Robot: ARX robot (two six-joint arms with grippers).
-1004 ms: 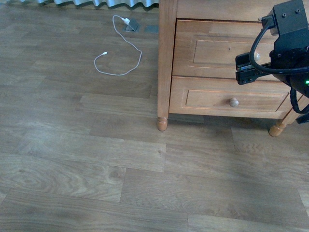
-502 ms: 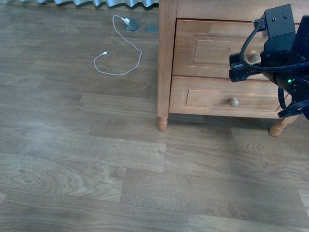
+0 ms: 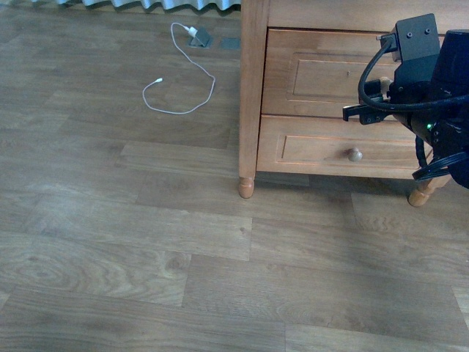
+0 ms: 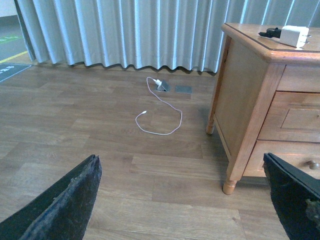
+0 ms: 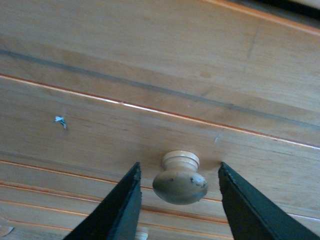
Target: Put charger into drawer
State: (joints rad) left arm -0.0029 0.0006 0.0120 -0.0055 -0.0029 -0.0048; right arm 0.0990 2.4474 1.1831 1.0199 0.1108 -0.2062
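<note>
My right jaws are spread either side of the drawer's (image 5: 150, 115) round, pale, scuffed knob (image 5: 180, 183), not touching it. In the front view my arm partly hides that knob. Left jaws gape wide. The boxy white charger (image 4: 295, 35) lies atop the wooden nightstand (image 4: 247, 80).

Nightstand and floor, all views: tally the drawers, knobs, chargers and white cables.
Drawers: 2, upper drawer and lower drawer
Knobs: 2, upper knob and lower knob
Charger: 1, on the nightstand top
White cable: 1, on the floor
Total: 6
</note>
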